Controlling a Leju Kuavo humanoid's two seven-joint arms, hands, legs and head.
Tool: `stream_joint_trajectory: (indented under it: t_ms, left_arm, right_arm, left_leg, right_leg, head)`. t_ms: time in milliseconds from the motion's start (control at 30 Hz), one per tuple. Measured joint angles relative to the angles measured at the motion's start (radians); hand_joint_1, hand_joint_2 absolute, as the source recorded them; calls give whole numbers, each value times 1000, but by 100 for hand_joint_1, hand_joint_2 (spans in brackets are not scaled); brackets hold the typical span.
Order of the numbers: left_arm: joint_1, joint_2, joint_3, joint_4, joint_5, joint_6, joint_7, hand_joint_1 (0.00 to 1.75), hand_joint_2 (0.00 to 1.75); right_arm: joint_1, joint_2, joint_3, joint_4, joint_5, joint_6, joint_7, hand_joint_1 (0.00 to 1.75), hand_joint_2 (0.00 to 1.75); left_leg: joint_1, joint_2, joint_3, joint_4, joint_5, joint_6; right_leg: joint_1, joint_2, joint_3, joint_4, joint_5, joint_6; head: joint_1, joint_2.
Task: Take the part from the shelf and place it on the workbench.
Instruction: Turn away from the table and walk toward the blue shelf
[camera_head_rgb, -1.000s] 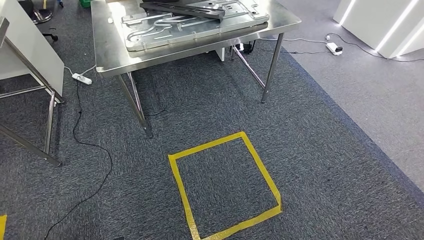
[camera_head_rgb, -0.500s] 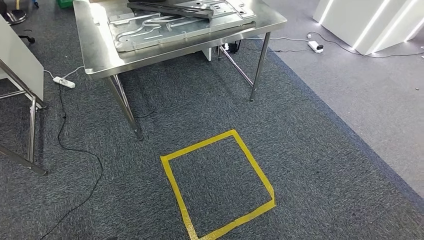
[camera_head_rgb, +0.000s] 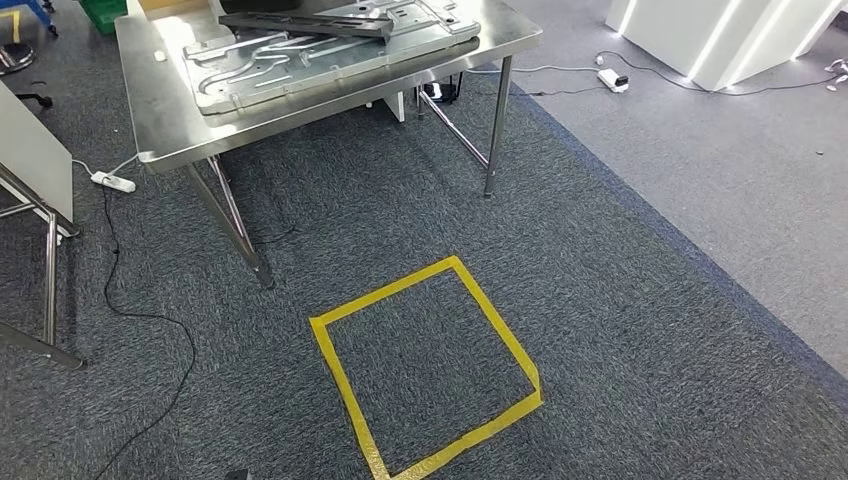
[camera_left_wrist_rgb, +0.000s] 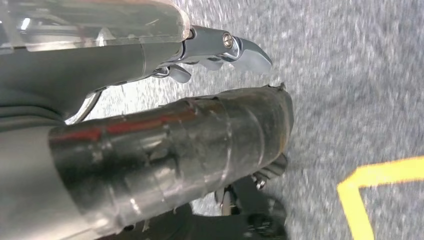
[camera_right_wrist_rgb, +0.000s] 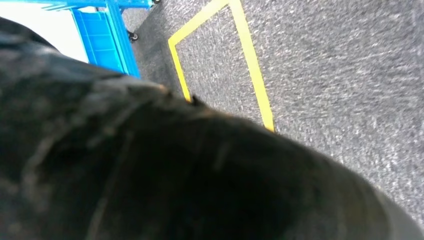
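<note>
Left hand (camera_left_wrist_rgb: 165, 130) hangs low, fingers open; right hand (camera_right_wrist_rgb: 190, 175) too close to read

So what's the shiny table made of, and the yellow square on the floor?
The table looks like bare metal, probably stainless steel: silvery, with glare on top and thin tube legs. The yellow square seems to be glossy tape stuck flat on the grey carpet, wrinkled at one corner.

High head view; floorward wrist views

Workshop: steel workbench (camera_head_rgb: 160, 120) w/ metal plates (camera_head_rgb: 300, 60), floor tape (camera_head_rgb: 430, 370)
</note>
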Motion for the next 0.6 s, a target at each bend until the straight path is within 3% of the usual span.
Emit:
stream_joint_trajectory:
  t_ms: [33, 67, 133, 200, 300, 367, 433, 500, 533, 567, 600]
  left_arm:
    - [1, -1, 1, 0, 4, -6, -1, 0, 0]
    - [1, -1, 2, 0, 7, -10, -1, 0, 0]
    - [2, -1, 5, 0, 12, -12, -3, 0, 0]
    - [0, 0, 8, 0, 13, -12, -5, 0, 0]
    - [-2, 0, 11, 0, 13, -12, -9, 0, 0]
    - [-2, 0, 12, 0, 14, -14, -10, 0, 0]
    - [-2, -1, 12, 0, 14, -17, -11, 0, 0]
    - [-1, -1, 12, 0, 14, -19, -12, 0, 0]
    - [-1, -1, 13, 0, 14, -20, -12, 0, 0]
    - [0, -1, 13, 0, 14, -21, -13, 0, 0]
    - [0, -2, 13, 0, 14, -22, -14, 0, 0]
  right_arm:
    - [0, 0, -1, 0, 1, 0, 0, 0, 0]
    - [0, 0, -3, 0, 2, 1, 0, 0, 0]
    - [0, 2, -4, 0, 4, 2, 0, 0, 0]
    - [0, 4, -5, 0, 5, 3, 0, 0, 0]
    - [0, 6, -10, 0, 7, 3, 0, 0, 0]
    - [1, 6, -12, 0, 8, 4, 0, 0, 0]
    - [1, 7, -13, 0, 10, 4, -1, 0, 0]
    - [1, 6, -16, 0, 11, 4, -1, 0, 0]
    - [1, 6, -18, 0, 12, 4, -1, 0, 0]
    - [2, 6, -19, 0, 12, 4, 0, 0, 0]
    - [2, 6, -21, 0, 12, 4, 0, 0, 0]
  left_leg:
    - [0, 0, -11, 22, 2, 0]
    - [0, 0, -3, 3, 25, 1]
    - [0, -5, 56, -124, 95, 8]
    - [-3, -14, 105, -234, 133, 17]
    - [-6, -15, 114, -260, 139, 29]
    - [-2, -8, 117, -271, 149, 42]
    - [0, 1, 117, -278, 155, 53]
    - [-2, 11, 115, -277, 155, 56]
    - [-2, 18, 115, -277, 154, 55]
    - [-2, 25, 116, -276, 153, 54]
    - [-1, 32, 117, -275, 151, 52]
  right_leg:
    - [1, 4, -1, 2, 0, 0]
    - [1, 9, -2, 4, -1, 0]
    - [2, 18, -1, 9, -2, 2]
    - [4, 25, -4, 13, -3, 10]
    - [4, 30, -8, 11, 1, 26]
    - [3, 24, -16, 33, -17, 35]
    - [1, 14, -57, 126, -74, 42]
    - [-1, 11, -113, 247, -126, 49]
    - [-2, 9, -126, 275, -129, 51]
    - [-3, 6, -122, 267, -113, 53]
    - [-5, -1, -99, 219, -81, 53]
  head:
    - [0, 0]
    - [0, 0]
    - [0, 0]
    - [0, 0]
    - [0, 0]
    - [1, 0]
    - [1, 0]
    - [2, 0]
    - [2, 0]
    - [2, 0]
    - [1, 0]
